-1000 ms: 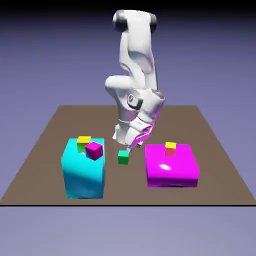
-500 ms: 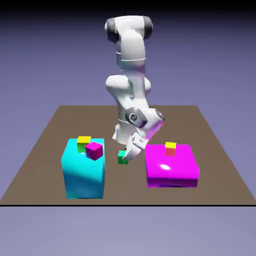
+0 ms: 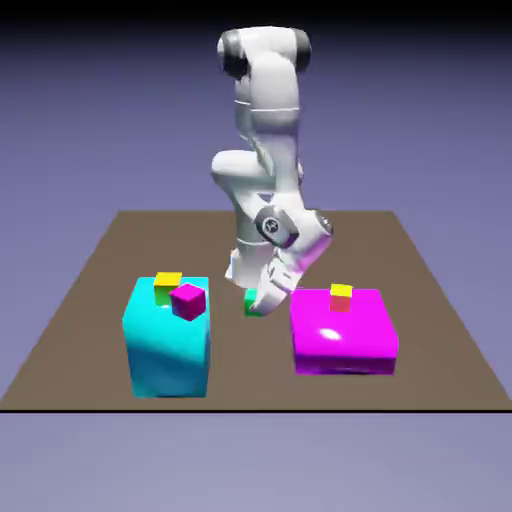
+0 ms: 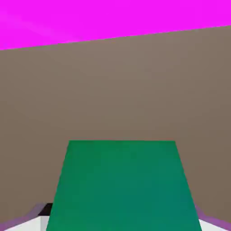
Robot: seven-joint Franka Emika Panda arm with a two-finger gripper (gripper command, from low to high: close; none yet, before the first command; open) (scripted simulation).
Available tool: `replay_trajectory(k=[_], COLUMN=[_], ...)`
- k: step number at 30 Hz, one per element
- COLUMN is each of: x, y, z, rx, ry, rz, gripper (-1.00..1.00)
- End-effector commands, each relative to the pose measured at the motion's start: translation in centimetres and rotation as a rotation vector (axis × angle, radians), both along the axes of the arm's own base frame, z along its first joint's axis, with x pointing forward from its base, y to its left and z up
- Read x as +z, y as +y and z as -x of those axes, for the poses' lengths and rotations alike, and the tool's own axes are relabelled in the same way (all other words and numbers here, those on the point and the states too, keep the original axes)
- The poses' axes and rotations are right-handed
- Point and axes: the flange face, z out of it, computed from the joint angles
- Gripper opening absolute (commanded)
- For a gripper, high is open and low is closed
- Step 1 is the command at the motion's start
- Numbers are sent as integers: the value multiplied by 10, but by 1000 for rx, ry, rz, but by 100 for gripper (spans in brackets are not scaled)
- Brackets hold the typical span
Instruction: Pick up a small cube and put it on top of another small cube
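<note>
The small green cube [image 4: 122,185] fills the lower middle of the hand view, sitting between my fingertips [image 4: 27,222]. My gripper [image 4: 122,223] is shut on it. In the exterior view, only a green sliver of the cube [image 3: 249,299] shows beside my gripper [image 3: 262,301]. The gripper is low over the brown table [image 3: 100,290], between the two big blocks. Whether the cube rests on the table or hangs just above it cannot be told.
A big cyan block [image 3: 167,345] at the exterior view's left carries a tiny yellow-topped cube [image 3: 168,284] and a tiny magenta cube [image 3: 188,300]. A big magenta block [image 3: 343,335] at the right carries a tiny yellow-topped cube [image 3: 341,296]. Its magenta side [image 4: 113,18] shows ahead of the hand.
The gripper came down over the green cube and went from open to shut on it. The wrist has shifted a little to the right, and the green now shows slightly higher.
</note>
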Motion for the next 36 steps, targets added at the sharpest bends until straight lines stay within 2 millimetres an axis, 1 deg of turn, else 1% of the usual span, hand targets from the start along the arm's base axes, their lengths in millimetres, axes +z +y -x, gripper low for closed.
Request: replay_trajectory(k=[1, 3, 9, 15, 19, 23, 27, 31, 33, 36], x=[4, 7, 49, 101, 140, 180, 222, 265, 267, 221], y=[2, 3, 0, -15, -32, -54, -79, -106, -108, -130], z=[0, 1, -76, -143, -181, -214, -241, -261, -262, -261], rx=[1, 1, 24, 32, 32, 27, 21, 13, 12, 12], ry=[-3, -4, -27, -36, -34, -28, -18, -5, -4, -5], rz=[-2, -3, 1, 6, 8, 8, 4, -2, -3, -1], gripper=[-100, -100, -100, -100, -100, -100, -100, -100, -100, -100])
